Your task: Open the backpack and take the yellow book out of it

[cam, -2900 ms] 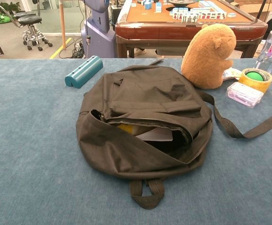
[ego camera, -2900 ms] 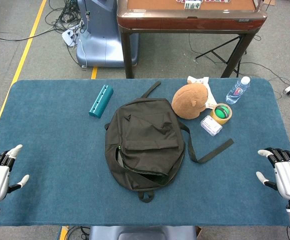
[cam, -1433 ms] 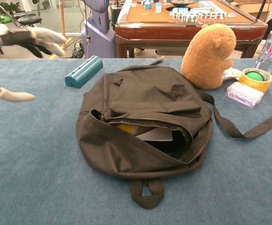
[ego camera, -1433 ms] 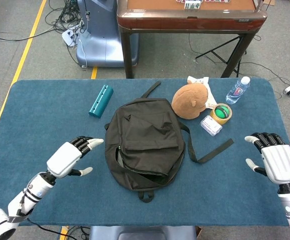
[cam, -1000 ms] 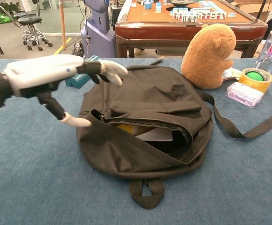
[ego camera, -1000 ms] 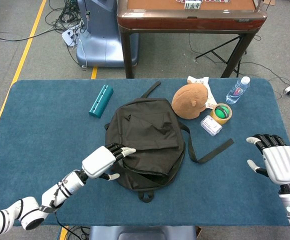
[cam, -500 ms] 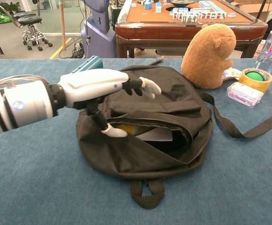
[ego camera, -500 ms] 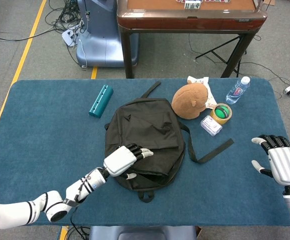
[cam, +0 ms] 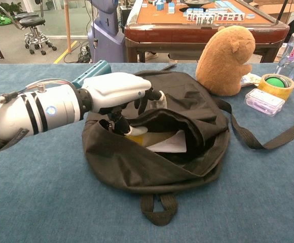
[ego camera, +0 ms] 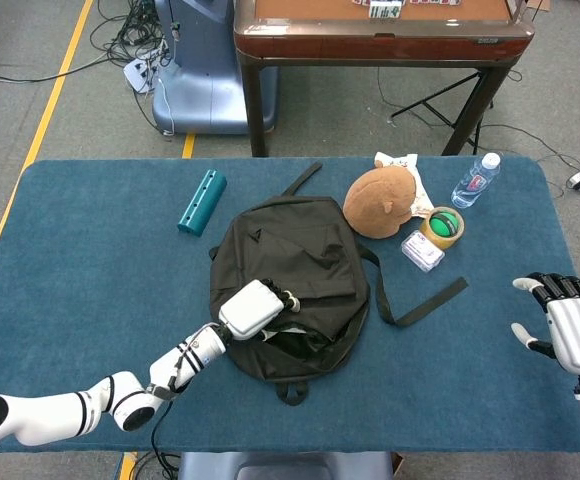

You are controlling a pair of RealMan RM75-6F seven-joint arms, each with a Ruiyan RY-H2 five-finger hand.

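The backpack (cam: pixel 157 136) flap is now lifted by the left hand (cam: pixel 119 91), thumb under it, fingers on top; the yellow book (cam: pixel 137 138) is exposed at frame centre.

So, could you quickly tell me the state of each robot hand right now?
Left robot hand: grips the upper flap of the dark fabric backpack.
Right robot hand: open, holding nothing.

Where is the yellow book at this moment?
In the chest view, the yellow book shows only as a sliver inside the backpack mouth, just under the left hand, beside a white sheet.
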